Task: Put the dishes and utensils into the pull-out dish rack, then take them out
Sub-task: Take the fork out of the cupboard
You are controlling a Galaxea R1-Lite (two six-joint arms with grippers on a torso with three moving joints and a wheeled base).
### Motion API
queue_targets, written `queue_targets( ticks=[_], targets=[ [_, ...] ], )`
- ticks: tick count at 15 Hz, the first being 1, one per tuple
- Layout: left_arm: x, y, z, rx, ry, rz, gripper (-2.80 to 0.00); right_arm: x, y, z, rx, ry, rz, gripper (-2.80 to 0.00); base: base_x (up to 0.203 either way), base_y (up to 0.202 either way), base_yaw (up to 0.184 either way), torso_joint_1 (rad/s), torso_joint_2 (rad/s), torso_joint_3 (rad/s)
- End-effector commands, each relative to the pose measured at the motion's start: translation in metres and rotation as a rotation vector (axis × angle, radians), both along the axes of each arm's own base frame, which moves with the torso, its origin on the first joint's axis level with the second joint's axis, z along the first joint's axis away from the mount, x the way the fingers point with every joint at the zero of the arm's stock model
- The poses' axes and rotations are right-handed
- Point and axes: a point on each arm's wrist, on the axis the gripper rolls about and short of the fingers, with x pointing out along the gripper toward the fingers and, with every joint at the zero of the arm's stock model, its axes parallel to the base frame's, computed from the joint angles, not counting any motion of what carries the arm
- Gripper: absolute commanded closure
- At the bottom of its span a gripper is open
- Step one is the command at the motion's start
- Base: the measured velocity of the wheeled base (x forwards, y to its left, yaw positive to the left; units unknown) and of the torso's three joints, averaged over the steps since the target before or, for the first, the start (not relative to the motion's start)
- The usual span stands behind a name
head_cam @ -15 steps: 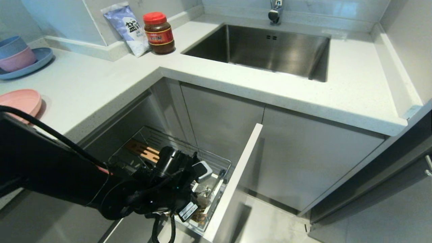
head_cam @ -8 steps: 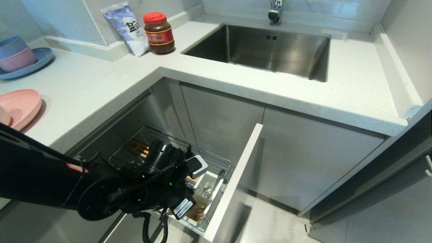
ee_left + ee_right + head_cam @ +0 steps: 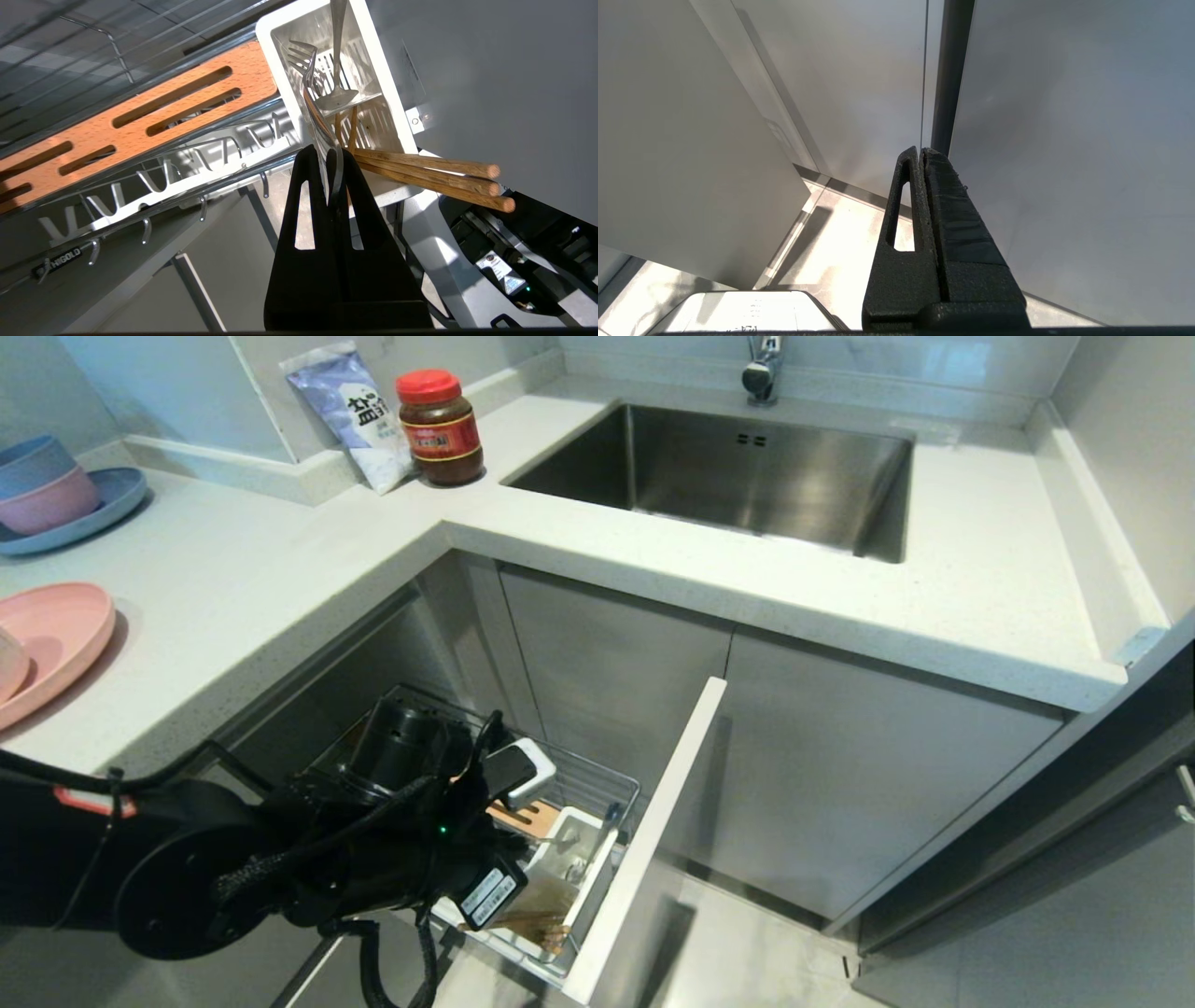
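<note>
My left gripper (image 3: 322,154) is shut on the handle of the silver fork (image 3: 302,58), whose tines hang over the white caddy (image 3: 378,79) of the pull-out dish rack (image 3: 597,784). The wooden chopsticks (image 3: 430,175) lean out of the caddy beside my fingers. Another metal utensil (image 3: 337,56) stands in the caddy. In the head view my left arm (image 3: 373,859) reaches over the rack. On the counter at the far left lies the pink plate (image 3: 56,635), with the bowl (image 3: 7,665) at the picture's edge. My right gripper (image 3: 920,151) is shut and empty, parked by cabinet panels.
The rack's slotted wooden strip (image 3: 154,107) and plate prongs (image 3: 154,179) lie next to the caddy. The grey front panel (image 3: 653,821) stands to the rack's right. A blue plate with stacked bowls (image 3: 56,495), a bag (image 3: 355,415), a jar (image 3: 439,429) and the sink (image 3: 747,467) are on the counter.
My left arm has risen a little, still over the caddy, with its jaws still shut. More of the caddy, the wooden strip and the pink plate now shows.
</note>
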Motion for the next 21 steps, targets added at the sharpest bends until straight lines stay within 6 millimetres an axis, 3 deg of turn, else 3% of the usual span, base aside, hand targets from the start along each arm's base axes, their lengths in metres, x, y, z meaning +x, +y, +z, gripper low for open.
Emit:
queue_targets(
  ticks=[1, 14, 21],
  targets=[
    [-0.007, 0.004, 0.011, -0.021, -0.035, -0.002, 0.00, 0.000, 0.000, 0.000, 0.000, -0.002, 0.000, 0.00, 0.000, 0.000, 0.000, 0.000, 0.00, 0.000],
    [-0.051, 0.026, 0.058, -0.116, -0.161, -0.043, 0.00, 0.000, 0.000, 0.000, 0.000, -0.002, 0.000, 0.00, 0.000, 0.000, 0.000, 0.000, 0.00, 0.000],
    [-0.089, 0.054, 0.100, -0.240, -0.337, -0.045, 0.00, 0.000, 0.000, 0.000, 0.000, -0.002, 0.000, 0.00, 0.000, 0.000, 0.000, 0.000, 0.00, 0.000]
  ],
)
